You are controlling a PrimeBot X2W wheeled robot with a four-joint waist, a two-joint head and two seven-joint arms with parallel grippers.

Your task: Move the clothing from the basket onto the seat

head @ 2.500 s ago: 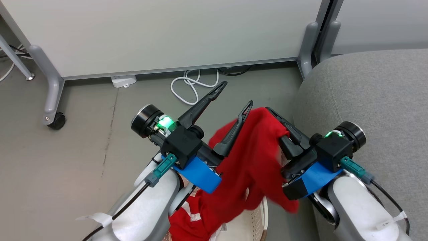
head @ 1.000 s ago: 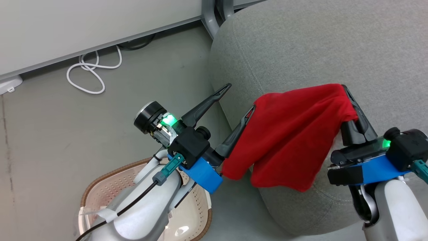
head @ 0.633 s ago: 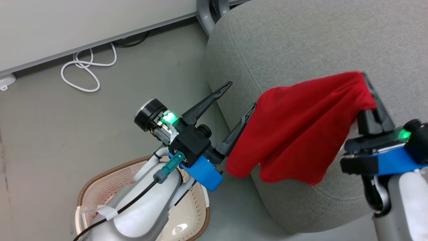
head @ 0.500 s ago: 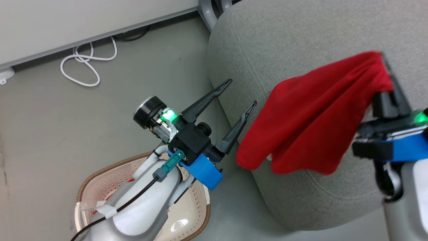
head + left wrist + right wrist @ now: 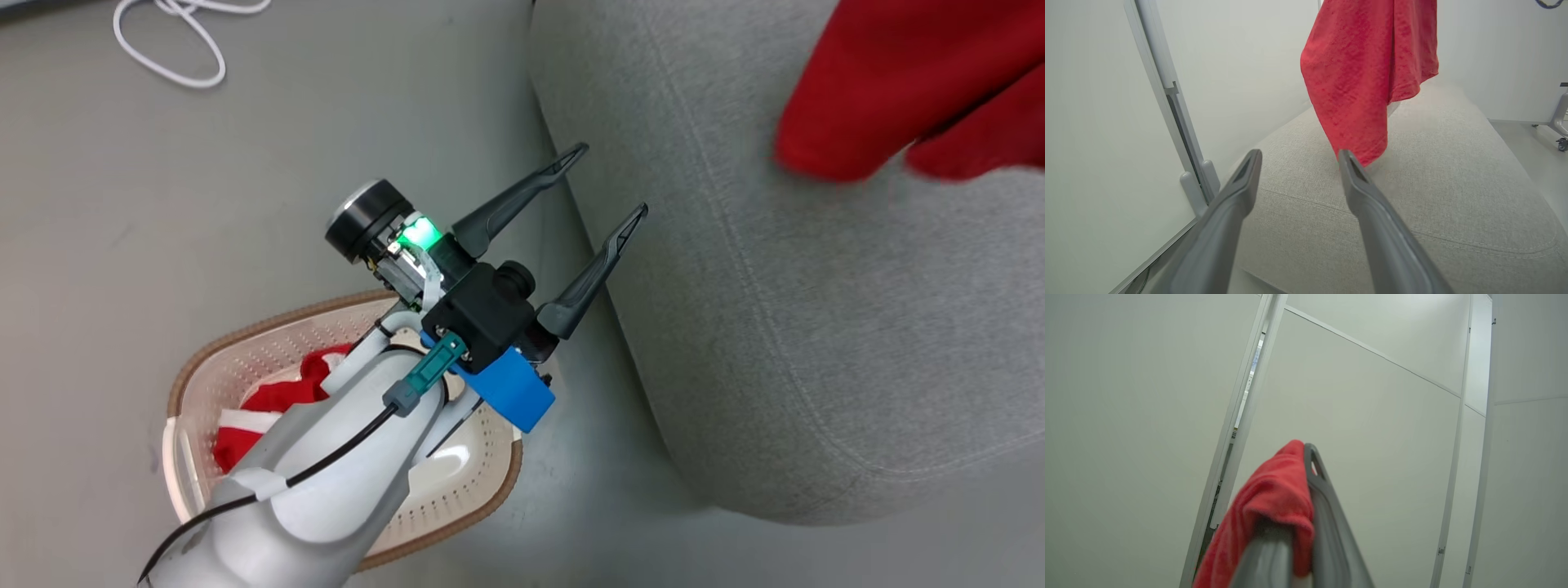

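Hanging from the right gripper (image 5: 1304, 451), one red garment (image 5: 1265, 510) is draping down over the seat (image 5: 1453, 183). The right wrist view is showing the two dark fingers pressed together with a fold of the red cloth pinched between them and bunching over one finger (image 5: 1265, 555), pale partition panels (image 5: 1372, 437) standing behind. In the head view the garment (image 5: 898, 90) is showing at the top right corner, above the seat (image 5: 816, 327) and inward from its rounded left edge. In the left wrist view the cloth (image 5: 1367, 73) is falling in long folds, its lowest corner coming down close to the grey cushion near the stitched front seam; whether it is touching the fabric is not clear.

The left gripper (image 5: 614, 178) is hovering with its fingers spread wide and nothing between them, just beside the seat's left edge and pointing toward it. In its own wrist view the left gripper (image 5: 1299, 153) is framing the cushion's corner and the hanging cloth.

The second red garment (image 5: 269, 400), showing white trim, is lying crumpled inside the basket (image 5: 473, 478), toward its left end. The basket is sitting on the grey floor (image 5: 163, 204) close to the seat's front corner, partly covered by the pale left forearm (image 5: 326, 474). A white cable (image 5: 163, 49) is looping on the floor at the top left.
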